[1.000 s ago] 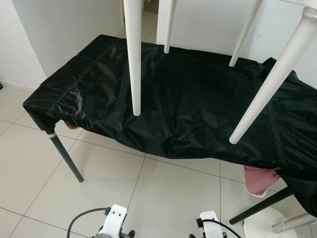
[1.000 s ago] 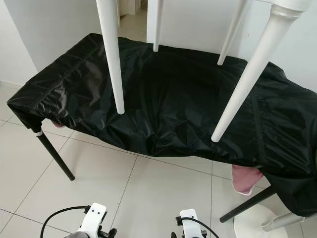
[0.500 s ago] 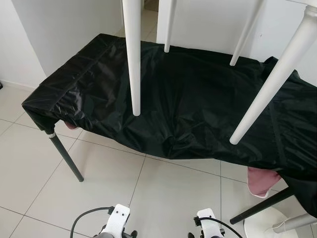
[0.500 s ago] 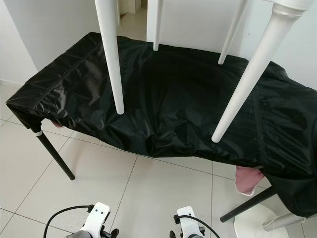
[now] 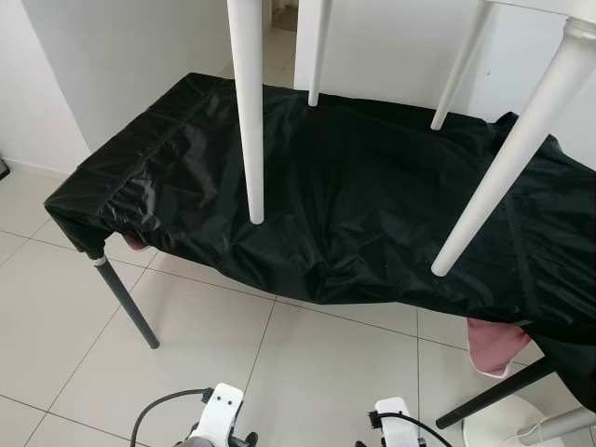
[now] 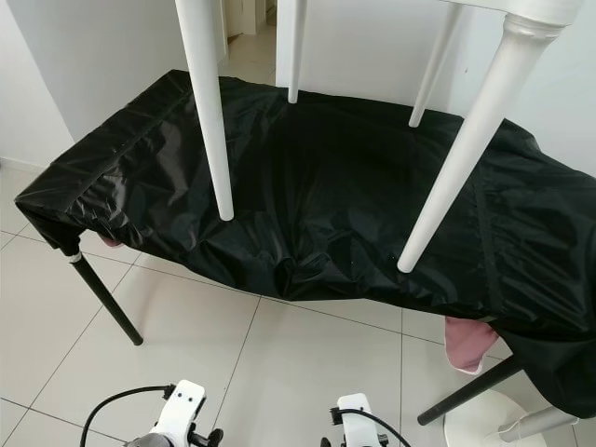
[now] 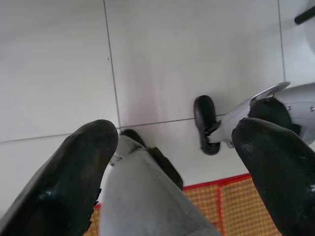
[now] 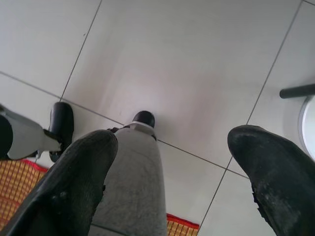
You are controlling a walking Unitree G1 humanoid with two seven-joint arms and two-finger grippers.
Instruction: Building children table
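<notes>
with the white children's table point(image 5: 521, 158) raised legs-down above the black-covered bench point(image 5: 354, 205), both grippers, left point(image 7: 172, 162) and right point(image 8: 177, 167), hang low, jaws wide and empty; the robot should square up before reaching.

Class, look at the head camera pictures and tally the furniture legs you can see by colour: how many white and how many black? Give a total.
White legs: 4, one near left, one near right, one far left, one far right
Black legs: 2, one left, one right
Total: 6
</notes>
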